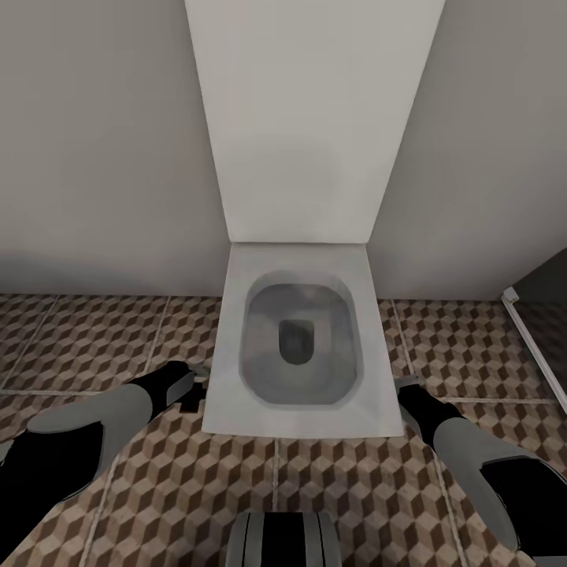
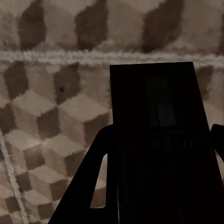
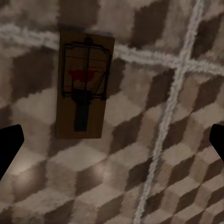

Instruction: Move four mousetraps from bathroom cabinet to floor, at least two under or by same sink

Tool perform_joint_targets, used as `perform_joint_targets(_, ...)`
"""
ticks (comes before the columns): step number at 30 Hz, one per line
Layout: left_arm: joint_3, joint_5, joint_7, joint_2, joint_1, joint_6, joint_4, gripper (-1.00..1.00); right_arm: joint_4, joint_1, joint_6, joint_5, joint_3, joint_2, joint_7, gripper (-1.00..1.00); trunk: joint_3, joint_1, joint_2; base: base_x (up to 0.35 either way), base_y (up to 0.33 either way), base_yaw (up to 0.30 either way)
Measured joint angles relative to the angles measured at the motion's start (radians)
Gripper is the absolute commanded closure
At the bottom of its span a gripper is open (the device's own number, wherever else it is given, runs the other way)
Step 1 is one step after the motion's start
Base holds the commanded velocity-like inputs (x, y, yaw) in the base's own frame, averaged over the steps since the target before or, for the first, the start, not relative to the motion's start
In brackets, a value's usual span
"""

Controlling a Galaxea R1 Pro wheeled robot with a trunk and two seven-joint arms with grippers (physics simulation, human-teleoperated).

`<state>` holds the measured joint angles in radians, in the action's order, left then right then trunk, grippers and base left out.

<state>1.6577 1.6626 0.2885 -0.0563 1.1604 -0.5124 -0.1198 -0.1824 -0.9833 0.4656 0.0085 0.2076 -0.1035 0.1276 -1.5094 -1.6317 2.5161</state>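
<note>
I see the bathroom floor (image 1: 331, 480) of large square tiles printed with brown, beige and white cubes, pale grout lines between them. A white toilet (image 1: 299, 346) stands on it against the grey wall. In my right wrist view, a flat dark-brown mousetrap (image 3: 84, 86) with thin metal wire lies on the tiles, overlapping a grout line.

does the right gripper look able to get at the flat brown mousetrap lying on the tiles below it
Probably yes. In the right wrist view the flat dark-brown mousetrap lies alone on the cube-patterned tile floor, nothing over it. The right gripper has its jaws spread wide, though the trap sits off-centre, so a small shift seems needed.
</note>
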Motion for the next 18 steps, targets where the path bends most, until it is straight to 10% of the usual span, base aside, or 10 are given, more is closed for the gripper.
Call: perform_joint_targets(18,-0.002,0.001,0.000,-0.001,0.000,0.002,0.000,1.00,-0.001,0.000,0.000,0.000,0.000,-0.001,0.000,-1.00,0.000,0.000,0.000,0.000,0.000,0.000)
